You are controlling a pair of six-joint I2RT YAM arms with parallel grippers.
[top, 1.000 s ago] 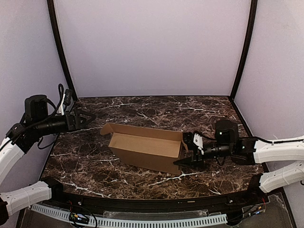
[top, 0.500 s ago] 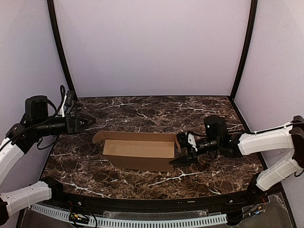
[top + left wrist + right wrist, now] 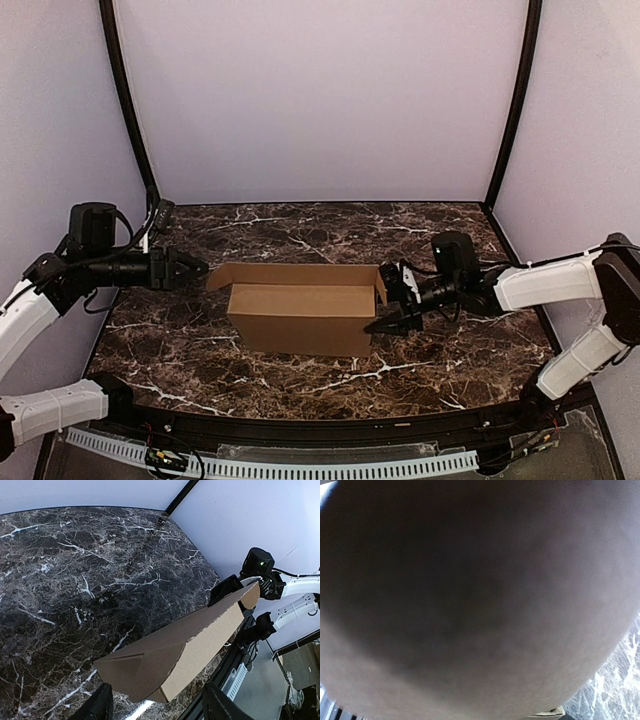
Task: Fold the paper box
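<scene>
At right wrist, paper box (image 3: 470,600) fills view, blurred.

Matt brown cardboard paper box (image 3: 300,320), glossy dark veined marble-look table (image 3: 440,370)

right wrist view: brown out-of-focus blur fills nearly all of it; no edges, no fingers readable.
bench (image 3: 620,690): only a marble sliver at that view's lower right corner.
right gripper (image 3: 392,300): one fingertip shows in front of the right end of the paper box (image 3: 300,318); left wrist view gives just dark bits behind the far flap.
left gripper (image 3: 198,268): contact with the left flap too small to tell from above; wrist view cuts off all but two fingertips (image 3: 102,706).
box floor: hidden behind the front wall.
left arm (image 3: 25,320), right arm (image 3: 560,285): cut by the top view's side edges.
</scene>
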